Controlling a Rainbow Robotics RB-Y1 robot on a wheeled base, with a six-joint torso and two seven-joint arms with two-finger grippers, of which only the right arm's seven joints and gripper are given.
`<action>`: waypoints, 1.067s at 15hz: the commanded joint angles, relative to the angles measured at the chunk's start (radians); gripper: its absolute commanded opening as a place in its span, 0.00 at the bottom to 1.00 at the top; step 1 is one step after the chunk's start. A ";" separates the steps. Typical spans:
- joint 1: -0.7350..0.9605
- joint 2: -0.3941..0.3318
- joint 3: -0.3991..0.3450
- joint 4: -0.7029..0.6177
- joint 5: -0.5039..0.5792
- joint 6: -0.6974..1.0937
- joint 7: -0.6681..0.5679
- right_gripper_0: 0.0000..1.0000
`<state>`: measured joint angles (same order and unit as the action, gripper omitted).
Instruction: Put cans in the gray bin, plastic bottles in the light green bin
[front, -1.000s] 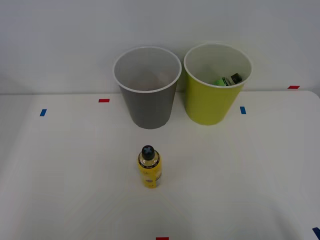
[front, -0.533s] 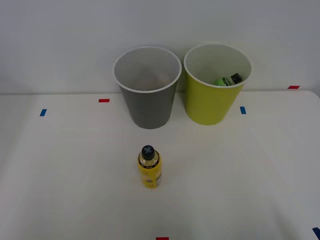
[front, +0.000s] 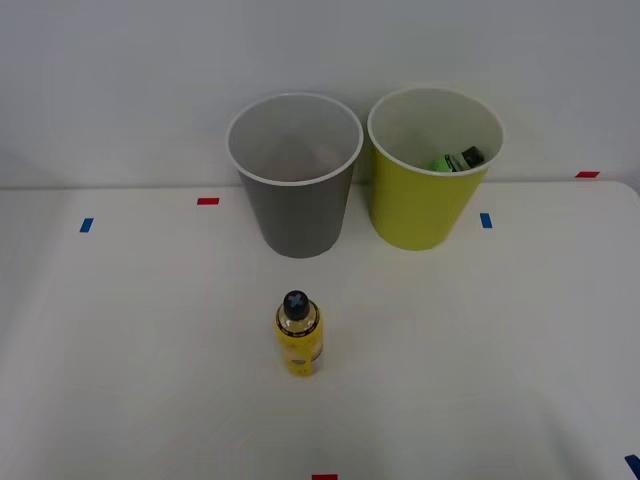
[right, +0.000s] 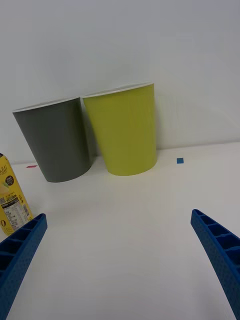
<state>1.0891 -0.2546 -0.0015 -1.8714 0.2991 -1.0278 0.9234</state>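
A short yellow plastic bottle (front: 298, 335) with a black cap stands upright on the white table, in front of the gray bin (front: 295, 200). The light green bin (front: 428, 195) stands to the right of the gray one, with a green and black item lying inside it. In the right wrist view my right gripper (right: 120, 260) is open, its blue ribbed fingers (right: 220, 255) wide apart low over the table. The yellow bottle (right: 12, 202) stands just beside one finger, and the gray bin (right: 55, 137) and light green bin (right: 125, 130) stand further off. No can is in view.
Small red and blue tape marks (front: 207, 201) dot the white table (front: 500, 350). A plain pale wall rises right behind the two bins.
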 joint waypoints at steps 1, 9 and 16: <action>0.000 0.000 0.000 0.000 0.000 0.000 0.000 1.00; 0.000 0.000 0.000 0.000 0.000 0.000 0.000 1.00; 0.000 0.000 0.000 0.000 0.000 0.000 0.000 1.00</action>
<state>1.0891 -0.2546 -0.0015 -1.8714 0.2991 -1.0278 0.9234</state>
